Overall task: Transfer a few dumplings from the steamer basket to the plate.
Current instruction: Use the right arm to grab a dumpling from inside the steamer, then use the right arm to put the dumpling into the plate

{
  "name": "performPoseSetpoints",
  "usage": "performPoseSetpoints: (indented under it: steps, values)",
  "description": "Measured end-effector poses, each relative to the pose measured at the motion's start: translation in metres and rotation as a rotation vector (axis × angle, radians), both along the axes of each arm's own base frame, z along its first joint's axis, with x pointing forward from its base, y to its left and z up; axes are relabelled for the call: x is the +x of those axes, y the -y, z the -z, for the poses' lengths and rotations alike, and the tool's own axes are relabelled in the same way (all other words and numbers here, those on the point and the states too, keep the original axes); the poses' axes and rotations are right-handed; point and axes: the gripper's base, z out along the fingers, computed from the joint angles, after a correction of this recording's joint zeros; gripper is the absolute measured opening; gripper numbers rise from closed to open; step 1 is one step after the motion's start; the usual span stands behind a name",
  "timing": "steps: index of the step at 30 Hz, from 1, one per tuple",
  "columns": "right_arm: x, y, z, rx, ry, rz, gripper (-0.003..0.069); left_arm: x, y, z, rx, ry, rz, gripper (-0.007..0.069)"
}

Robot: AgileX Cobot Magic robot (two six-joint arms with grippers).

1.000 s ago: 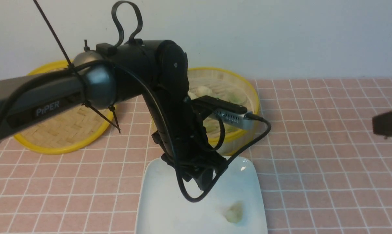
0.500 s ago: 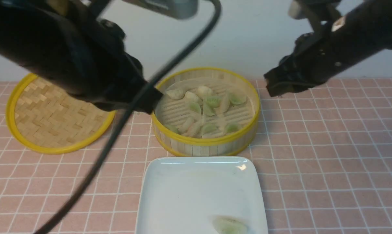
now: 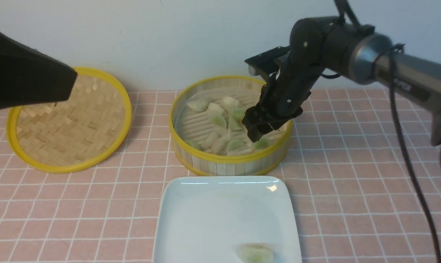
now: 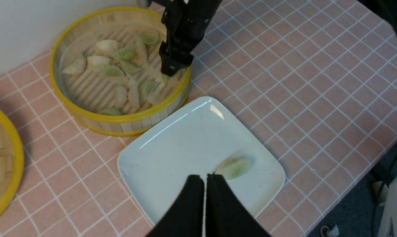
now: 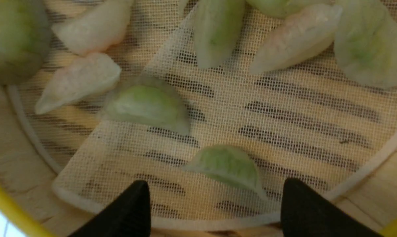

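The right arm is bent down into the steamer basket [image 3: 227, 160], the right gripper [image 3: 255, 134] spread wide and empty, with a green dumpling [image 5: 224, 166] lying between its jaws. The left gripper [image 4: 205, 179] is pressed shut, apparently holding nothing, high up, off to the left of the plate [image 3: 191, 219]. On the plate a lone dumpling [image 3: 255, 252] is partly cut off by the front view's edge.

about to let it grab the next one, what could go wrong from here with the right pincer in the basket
1. The open right pincer straddles a green dumpling lying on the mesh liner; closing low might snag the liner too.
2. That dumpling sits near the steamer basket wall; a finger could bump it.
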Motion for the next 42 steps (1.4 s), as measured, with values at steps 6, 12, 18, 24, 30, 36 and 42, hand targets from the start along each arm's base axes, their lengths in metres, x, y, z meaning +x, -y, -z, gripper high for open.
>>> performPoseSetpoints:
  steps: [6, 12, 18, 24, 30, 36, 42]
  values:
    - [0.010, -0.006, 0.030, -0.048, -0.039, -0.014, 0.0486, -0.008, -0.005, 0.014, 0.014, -0.027, -0.003, -0.0006]
    - [0.009, -0.007, 0.034, -0.060, -0.061, -0.020, 0.0341, -0.010, -0.007, 0.019, 0.013, -0.044, -0.013, -0.0006]
    - [0.016, -0.010, 0.011, -0.033, -0.023, 0.019, 0.0342, -0.010, -0.007, 0.019, 0.008, -0.048, -0.019, -0.0006]
    - [0.005, -0.007, -0.068, 0.086, 0.108, 0.070, 0.0342, -0.010, -0.007, 0.019, 0.008, -0.048, -0.020, -0.0006]
    - [-0.051, -0.003, -0.125, 0.228, 0.068, 0.045, 0.0342, -0.010, -0.007, 0.019, 0.008, -0.048, -0.020, -0.0006]
    - [-0.108, -0.036, -0.058, 0.137, -0.194, -0.064, 0.0340, -0.010, -0.007, 0.019, 0.008, -0.049, -0.020, -0.0006]
    - [-0.127, -0.064, 0.003, 0.039, -0.318, -0.121, 0.0340, -0.010, -0.007, 0.020, 0.010, -0.047, -0.021, -0.0006]
